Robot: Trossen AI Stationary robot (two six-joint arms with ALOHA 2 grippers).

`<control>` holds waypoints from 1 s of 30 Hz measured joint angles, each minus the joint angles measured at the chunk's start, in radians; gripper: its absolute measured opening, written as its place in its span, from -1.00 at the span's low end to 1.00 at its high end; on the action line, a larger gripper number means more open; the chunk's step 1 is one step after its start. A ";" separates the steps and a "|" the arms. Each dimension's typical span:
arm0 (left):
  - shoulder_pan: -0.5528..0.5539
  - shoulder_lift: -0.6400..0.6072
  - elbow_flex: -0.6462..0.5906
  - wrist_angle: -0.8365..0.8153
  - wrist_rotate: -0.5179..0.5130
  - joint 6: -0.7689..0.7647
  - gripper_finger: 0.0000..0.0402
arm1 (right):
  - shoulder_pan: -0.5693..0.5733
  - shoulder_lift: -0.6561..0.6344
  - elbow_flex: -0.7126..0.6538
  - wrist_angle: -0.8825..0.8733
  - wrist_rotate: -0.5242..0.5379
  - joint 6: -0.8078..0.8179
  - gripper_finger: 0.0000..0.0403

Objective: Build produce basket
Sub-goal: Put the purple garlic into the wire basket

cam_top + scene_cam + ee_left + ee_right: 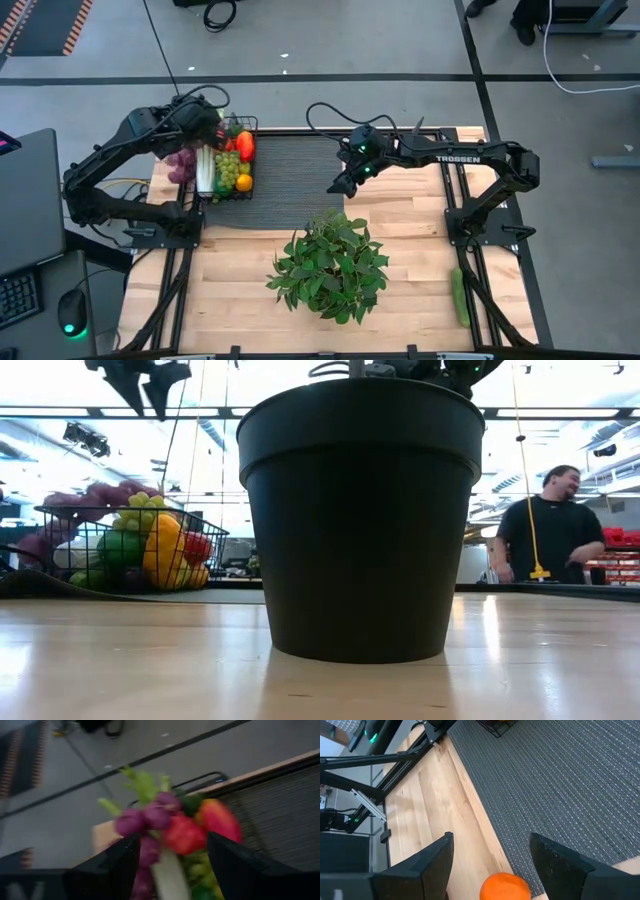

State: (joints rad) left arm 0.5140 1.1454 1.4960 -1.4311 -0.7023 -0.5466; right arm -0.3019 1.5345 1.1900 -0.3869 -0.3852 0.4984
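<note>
Basket [232,160] of black wire sits on the far left corner of the ribbed mat [300,175], its long axis running from the mat's far edge toward its near edge, open side up. It is heaped: purple bulb string [181,163] spills over the side away from the mat, with celery [206,170], grapes [229,168] and a red pepper [245,145] packed beside them. The left gripper [170,860] hangs just above that heap with its fingers parted and nothing between them, as far as the blurred wrist view lets me judge. A careless descent could knock the bulbs off the pile or tip the basket.

Over the mat's right part, the right gripper [492,865] stands open above an orange [505,887] at the mat's near edge, not gripping it. The orange, being round, may roll off the mat if a finger nudges it. A cucumber [459,296] lies well apart from the mat, past the potted plant [330,265].
</note>
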 joint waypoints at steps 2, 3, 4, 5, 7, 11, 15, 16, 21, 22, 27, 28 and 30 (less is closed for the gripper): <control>0.000 0.000 0.000 -0.042 -0.037 0.000 0.16 | 0.000 0.000 0.000 -0.012 0.000 0.000 0.31; 0.000 0.000 0.000 -0.061 -0.051 0.000 0.16 | 0.000 0.000 0.000 -0.018 0.000 -0.001 0.31; 0.000 0.000 0.000 -0.077 -0.059 0.000 0.16 | 0.000 0.000 0.000 -0.023 -0.001 -0.001 0.31; 0.000 0.000 0.000 -0.088 -0.062 0.000 0.16 | 0.000 0.000 0.000 -0.027 -0.001 -0.001 0.31; 0.000 0.000 0.000 -0.098 -0.062 0.000 0.16 | 0.000 0.000 0.000 -0.029 -0.001 -0.001 0.31; 0.006 0.000 0.000 -0.143 -0.106 -0.023 0.16 | 0.000 0.000 0.000 -0.029 -0.001 -0.002 0.31; 0.067 -0.016 0.000 -0.141 -0.123 -0.037 0.12 | 0.000 0.000 0.000 -0.030 -0.008 -0.003 0.31; 0.092 -0.016 0.000 -0.141 -0.123 -0.036 0.11 | 0.000 0.000 0.000 -0.030 -0.009 -0.003 0.31; 0.256 -0.010 0.000 -0.141 -0.092 0.111 0.08 | 0.000 0.000 0.000 -0.031 -0.009 -0.007 0.31; 0.290 -0.008 0.000 -0.141 -0.061 0.153 0.08 | 0.000 0.000 0.000 -0.031 -0.009 -0.011 0.31; 0.449 -0.006 0.000 -0.141 0.148 0.284 0.15 | 0.000 0.000 0.000 -0.031 -0.008 -0.035 0.31; 0.476 -0.001 0.000 -0.141 0.174 0.299 0.16 | 0.000 0.000 0.000 -0.031 -0.005 -0.040 0.31; 0.523 0.008 -0.005 -0.137 0.187 0.339 0.20 | 0.000 0.000 0.000 -0.030 -0.004 -0.053 0.31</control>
State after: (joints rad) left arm 1.0375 1.1532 1.4907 -1.5682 -0.5149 -0.2073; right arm -0.3016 1.5345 1.1896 -0.4165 -0.3892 0.4456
